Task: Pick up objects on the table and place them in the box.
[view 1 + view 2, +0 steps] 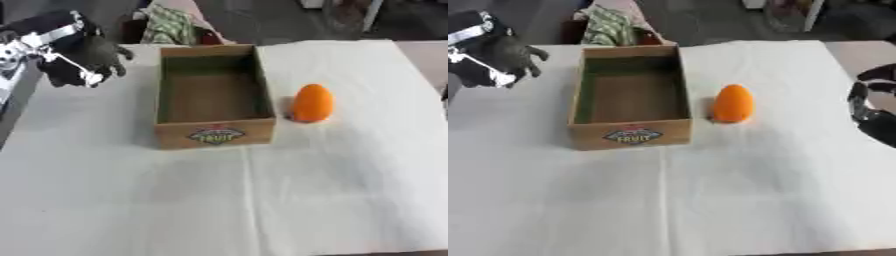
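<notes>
Robot hand — orange object right of box

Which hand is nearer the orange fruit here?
Right. The right hand shows at the right edge, level with the orange fruit, with bare cloth between. The left hand hangs left of the box, at its far left corner.
</notes>
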Tool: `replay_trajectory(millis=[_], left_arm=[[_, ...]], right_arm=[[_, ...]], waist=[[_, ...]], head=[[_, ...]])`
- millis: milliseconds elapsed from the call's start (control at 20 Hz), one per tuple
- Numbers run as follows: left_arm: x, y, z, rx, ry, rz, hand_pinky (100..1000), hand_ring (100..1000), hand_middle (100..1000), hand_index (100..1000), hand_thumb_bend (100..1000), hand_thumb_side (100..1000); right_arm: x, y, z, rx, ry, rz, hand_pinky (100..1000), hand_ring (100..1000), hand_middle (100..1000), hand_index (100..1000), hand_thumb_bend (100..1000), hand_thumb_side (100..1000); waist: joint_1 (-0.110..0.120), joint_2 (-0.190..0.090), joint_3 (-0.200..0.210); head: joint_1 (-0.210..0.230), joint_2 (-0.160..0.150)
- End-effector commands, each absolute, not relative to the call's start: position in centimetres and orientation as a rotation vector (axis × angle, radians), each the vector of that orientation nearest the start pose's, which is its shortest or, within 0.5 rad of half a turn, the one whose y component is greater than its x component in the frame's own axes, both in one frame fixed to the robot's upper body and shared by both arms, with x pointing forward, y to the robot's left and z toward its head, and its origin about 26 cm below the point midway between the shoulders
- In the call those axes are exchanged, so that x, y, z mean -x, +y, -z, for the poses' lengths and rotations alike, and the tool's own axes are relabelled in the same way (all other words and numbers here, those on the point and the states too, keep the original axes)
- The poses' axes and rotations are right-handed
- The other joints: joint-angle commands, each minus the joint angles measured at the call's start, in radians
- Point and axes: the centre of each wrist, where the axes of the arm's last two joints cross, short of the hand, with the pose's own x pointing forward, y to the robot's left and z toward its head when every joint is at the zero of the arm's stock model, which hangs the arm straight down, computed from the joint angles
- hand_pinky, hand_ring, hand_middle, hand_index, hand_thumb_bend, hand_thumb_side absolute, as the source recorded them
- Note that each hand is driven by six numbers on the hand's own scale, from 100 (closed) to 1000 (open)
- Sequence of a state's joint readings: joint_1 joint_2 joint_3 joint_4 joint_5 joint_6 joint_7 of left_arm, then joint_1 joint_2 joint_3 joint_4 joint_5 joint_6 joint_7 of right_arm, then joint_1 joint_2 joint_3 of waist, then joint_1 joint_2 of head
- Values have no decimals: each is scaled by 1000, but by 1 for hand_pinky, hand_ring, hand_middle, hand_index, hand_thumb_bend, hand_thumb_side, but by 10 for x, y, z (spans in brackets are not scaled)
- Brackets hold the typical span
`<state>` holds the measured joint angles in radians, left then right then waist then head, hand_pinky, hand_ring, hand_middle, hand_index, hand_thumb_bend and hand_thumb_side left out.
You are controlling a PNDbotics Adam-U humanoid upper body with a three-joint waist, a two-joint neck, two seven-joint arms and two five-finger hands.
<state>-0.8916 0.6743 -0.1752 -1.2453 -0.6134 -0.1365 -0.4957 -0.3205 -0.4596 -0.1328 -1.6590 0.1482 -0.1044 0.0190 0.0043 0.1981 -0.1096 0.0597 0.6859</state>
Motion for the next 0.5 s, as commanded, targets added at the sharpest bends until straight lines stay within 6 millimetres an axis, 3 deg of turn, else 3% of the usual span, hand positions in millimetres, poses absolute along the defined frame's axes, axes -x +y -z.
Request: replay_trajectory(millis=[50,500], left_arm=[[-437,305,-300,-929,-1602,1478,557,215,230,477,100,100],[-461,246,-290,-907,-1657,1544,562,223,235,494,100,100]], right_arm=[[-341,-347,-169,550,-2063,-481,760,800,618,626,100,100],[-346,-329,-168,455,-2081,-546,761,800,613,625,100,100]], waist=[[0,-20,-8],[-8,-13,-60]], head=[[8,4],[45,-10]])
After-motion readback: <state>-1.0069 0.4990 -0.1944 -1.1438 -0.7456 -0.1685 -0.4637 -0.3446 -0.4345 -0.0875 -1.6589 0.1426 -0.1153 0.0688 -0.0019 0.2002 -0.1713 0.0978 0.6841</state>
